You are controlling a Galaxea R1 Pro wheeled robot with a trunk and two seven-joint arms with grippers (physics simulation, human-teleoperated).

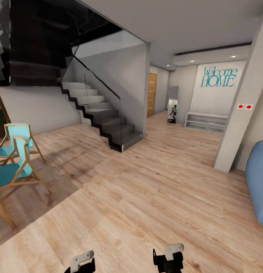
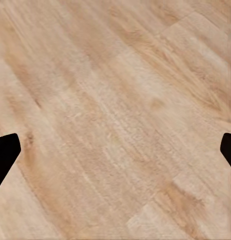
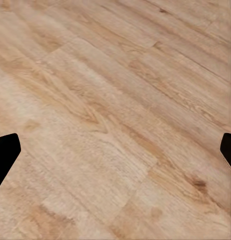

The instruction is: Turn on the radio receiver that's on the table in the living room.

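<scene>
Hallway and light wood plank floor (image 1: 146, 197), with the robot under way.

Head view: teal lettering "Welcome HOME" (image 1: 219, 77) reads on the far white wall above a low grey shelf (image 1: 205, 121); two small red-and-white plates (image 1: 245, 106) sit on a pale pillar; a dark staircase with glass balustrade (image 1: 104, 121) rises at left, two turquoise wooden-framed chairs (image 1: 13, 159) stand near it, a rounded blue sofa end (image 1: 258, 182) edges in at right, and an orange-brown door (image 1: 151, 94) stands down the corridor. The left hand (image 1: 81, 262) and right hand (image 1: 168, 258) peek up at the lower edge, their opening unreadable here. Left wrist view: black fingertips (image 2: 5, 152) spread wide over bare planks, gripping nothing. Right wrist view: fingertips (image 3: 5, 150) equally wide apart, nothing between them. The radio's whereabouts cannot be told.
</scene>
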